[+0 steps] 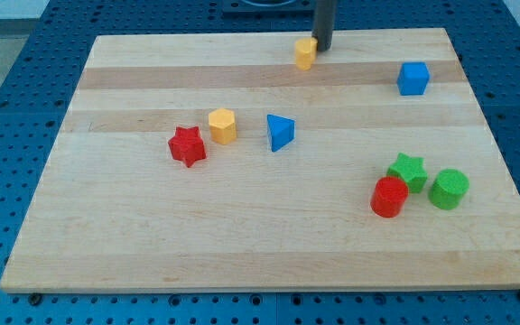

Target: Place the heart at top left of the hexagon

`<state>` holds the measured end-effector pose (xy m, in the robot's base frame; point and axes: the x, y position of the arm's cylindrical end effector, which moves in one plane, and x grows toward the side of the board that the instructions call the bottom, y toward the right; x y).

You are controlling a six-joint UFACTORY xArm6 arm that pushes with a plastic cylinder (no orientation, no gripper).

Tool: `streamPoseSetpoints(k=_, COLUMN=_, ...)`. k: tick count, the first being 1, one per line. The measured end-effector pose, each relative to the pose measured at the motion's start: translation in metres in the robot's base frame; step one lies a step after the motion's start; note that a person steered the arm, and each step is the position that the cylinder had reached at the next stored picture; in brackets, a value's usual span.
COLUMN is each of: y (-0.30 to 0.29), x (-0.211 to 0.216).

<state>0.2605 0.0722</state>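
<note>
A yellow heart block (305, 53) lies near the top edge of the wooden board, a little right of centre. My tip (321, 48) stands right against its upper right side. A yellow hexagon block (222, 125) lies left of the board's centre, well below and left of the heart. A red star (187, 146) sits just to the hexagon's lower left, close to it.
A blue triangle (280, 132) lies right of the hexagon. A blue cube (413, 78) is at the upper right. A green star (408, 171), a red cylinder (389, 197) and a green cylinder (448, 189) cluster at the lower right. The board (152, 244) rests on a blue perforated base.
</note>
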Motion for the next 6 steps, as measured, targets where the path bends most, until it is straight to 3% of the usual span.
streamPoseSetpoints(k=1, y=-0.003, x=0.037)
streamPoseSetpoints(k=3, y=-0.003, x=0.037)
streamPoseSetpoints(k=4, y=0.017, x=0.003)
streamPoseSetpoints(k=5, y=-0.013, x=-0.003)
streamPoseSetpoints(k=6, y=-0.106, x=0.024)
